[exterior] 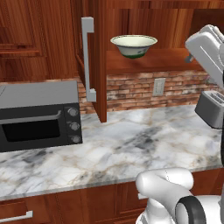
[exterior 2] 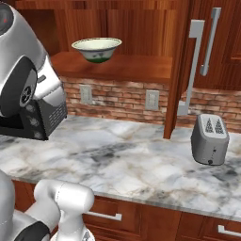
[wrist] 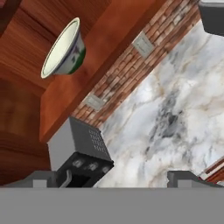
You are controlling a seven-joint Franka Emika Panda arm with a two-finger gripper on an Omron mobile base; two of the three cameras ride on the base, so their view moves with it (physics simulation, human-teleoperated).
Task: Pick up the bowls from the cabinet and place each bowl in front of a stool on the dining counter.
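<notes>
Hand view shows the pale-green bowl point(wrist: 63, 50) on the cabinet shelf point(wrist: 100, 57) at ten o'clock. Claw point(wrist: 113, 177) is wide, holding nothing. Bowl looks hard, slippery, breakable; grab its rim.

Ahead of me the bowl point(exterior: 134, 45) is whitish pale green with a dark green foot and, I think, green markings. The cabinet point(exterior: 101, 61) is reddish-brown wood, its handle point(exterior: 88, 60) grey. The counter point(exterior 2: 141, 162) is grey-veined white marble, the toaster point(exterior 2: 210, 139) silver-grey, and the microwave point(exterior: 39, 115) black and grey.
</notes>
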